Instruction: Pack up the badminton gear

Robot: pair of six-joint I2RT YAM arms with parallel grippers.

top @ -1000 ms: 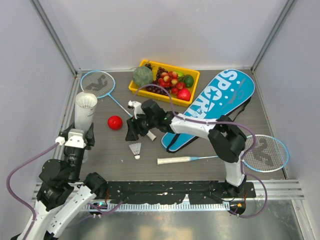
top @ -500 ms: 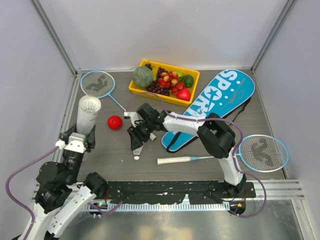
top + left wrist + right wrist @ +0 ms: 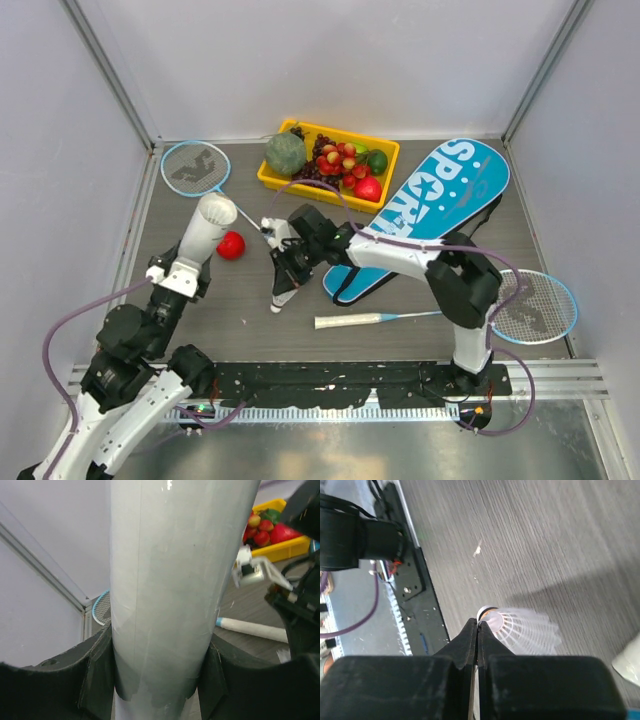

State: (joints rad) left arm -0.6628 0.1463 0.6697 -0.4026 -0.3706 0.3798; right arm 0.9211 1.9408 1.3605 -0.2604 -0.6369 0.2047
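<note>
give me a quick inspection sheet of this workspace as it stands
surface: dark wood-grain table
job's things: white tube tilted in left grip; shuttlecock under right arm's fingers; racket far left; second racket near right; blue SPORT bag flat, right side
clutter: red ball; yellow tray of fruit
grippers: left gripper shut on tube; right gripper shut, seemingly pinching shuttlecock
cables: purple cables looping off both arms
surroundings: grey walls, metal frame posts
</note>
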